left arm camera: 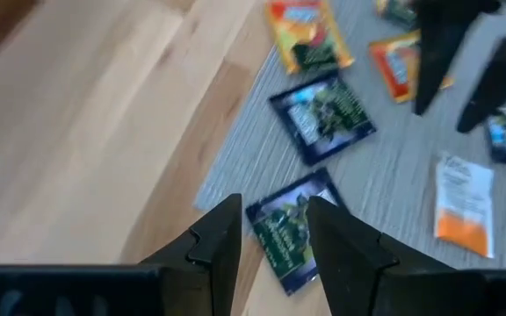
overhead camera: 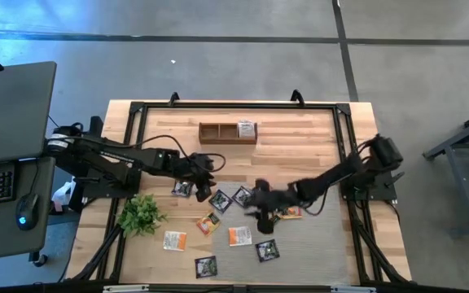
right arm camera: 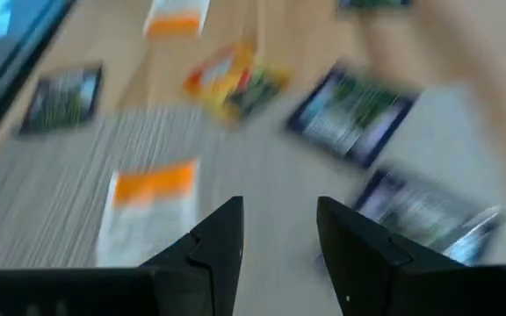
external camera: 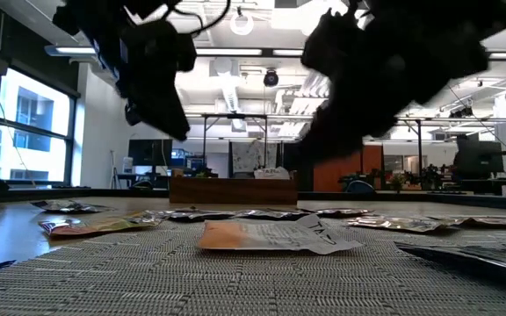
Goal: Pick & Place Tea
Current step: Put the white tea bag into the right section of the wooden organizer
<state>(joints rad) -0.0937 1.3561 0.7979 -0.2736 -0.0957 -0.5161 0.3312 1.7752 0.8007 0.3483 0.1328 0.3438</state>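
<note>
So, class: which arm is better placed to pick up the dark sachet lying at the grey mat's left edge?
Probably left. The left gripper hangs over that dark square sachet with open jaws straddling it; the right gripper hovers farther right over the mat.

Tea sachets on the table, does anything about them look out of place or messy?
Yes. The tea sachets lie scattered at mixed angles over the grey mat and bare wood, while only one sits in the wooden box. The small green plant among them looks unrelated.
</note>
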